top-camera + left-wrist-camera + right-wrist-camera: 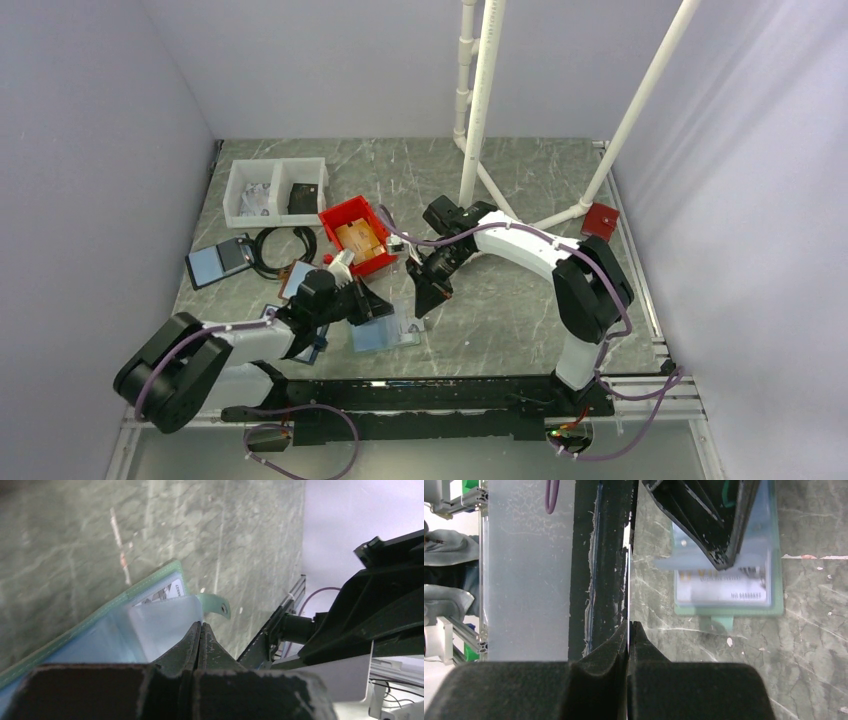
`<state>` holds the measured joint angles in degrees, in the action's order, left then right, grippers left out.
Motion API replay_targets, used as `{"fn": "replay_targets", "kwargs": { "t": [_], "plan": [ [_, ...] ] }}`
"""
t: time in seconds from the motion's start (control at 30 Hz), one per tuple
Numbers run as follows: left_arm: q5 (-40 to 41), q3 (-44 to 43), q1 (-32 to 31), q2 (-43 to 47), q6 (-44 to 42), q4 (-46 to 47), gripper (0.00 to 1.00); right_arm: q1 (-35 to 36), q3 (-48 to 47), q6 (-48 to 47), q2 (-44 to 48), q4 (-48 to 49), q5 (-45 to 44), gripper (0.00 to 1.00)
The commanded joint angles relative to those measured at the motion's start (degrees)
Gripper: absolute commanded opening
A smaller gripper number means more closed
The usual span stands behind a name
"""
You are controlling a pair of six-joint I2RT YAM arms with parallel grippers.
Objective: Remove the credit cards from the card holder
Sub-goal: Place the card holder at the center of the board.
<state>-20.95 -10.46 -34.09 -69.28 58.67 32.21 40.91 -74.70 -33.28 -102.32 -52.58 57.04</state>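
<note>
- Card holder, teal-green edge, pale blue clear pockets: lying open and flat on the grey marbled table, near the front rail and between the two grippers. Its small tab is sticking out from one edge onto the table.
- Pale card, printed face up: sitting inside a clear pocket at the tab end of the holder; the left wrist view is showing a corner of it under a raised clear leaf.
- Left gripper: fingers pressed fully together, tips bearing on the clear leaf of the holder. Whether any plastic is caught between them cannot be told.
- Right gripper: pointing down just beside the holder's tab edge, fingers closed tight. A thin pale line is running up from between the tips; whether that is a card seen edge-on cannot be told.
- Red bin: standing behind the holder, with an orange-tan card lying in it.
- Brown-edged folder: lying left of the bin, partly under the left arm.
- Black cable ring and dark navy-edged folder: lying further left.
- White two-compartment tray: sitting at the far left of the table.
- White pipe frame: rising at the back, with a red block beside one foot.
</note>
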Motion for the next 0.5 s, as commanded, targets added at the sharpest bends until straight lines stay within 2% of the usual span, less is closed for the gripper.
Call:
{"fn": "replay_targets", "kwargs": {
  "t": [0.0, 0.1, 0.2, 0.4, 0.47],
  "plan": [
    [-4.6, -2.7, 0.1, -3.9, 3.4, 13.7, 0.00, 0.1, -2.0, -1.7, 3.3, -0.4, 1.1, 0.00],
    [-4.5, -2.3, 0.1, -3.8, 3.3, 13.2, 0.00, 0.1, -1.9, -1.6, 3.3, -0.4, 1.0, 0.00],
    [-1.3, -1.0, 0.1, 0.0, 2.1, 6.9, 0.00, 0.1, -1.9, -1.5, 3.2, -0.3, 0.9, 0.00],
    [9.1, 1.4, 0.2, 14.2, -1.6, -19.5, 0.00, 0.1, -1.9, -1.3, 2.9, -0.1, 0.8, 0.00],
    [13.0, 1.7, 0.2, 18.6, -2.2, -27.1, 0.03, 0.1, -1.9, -1.3, 2.8, -0.1, 0.9, 0.00]
  ]
}}
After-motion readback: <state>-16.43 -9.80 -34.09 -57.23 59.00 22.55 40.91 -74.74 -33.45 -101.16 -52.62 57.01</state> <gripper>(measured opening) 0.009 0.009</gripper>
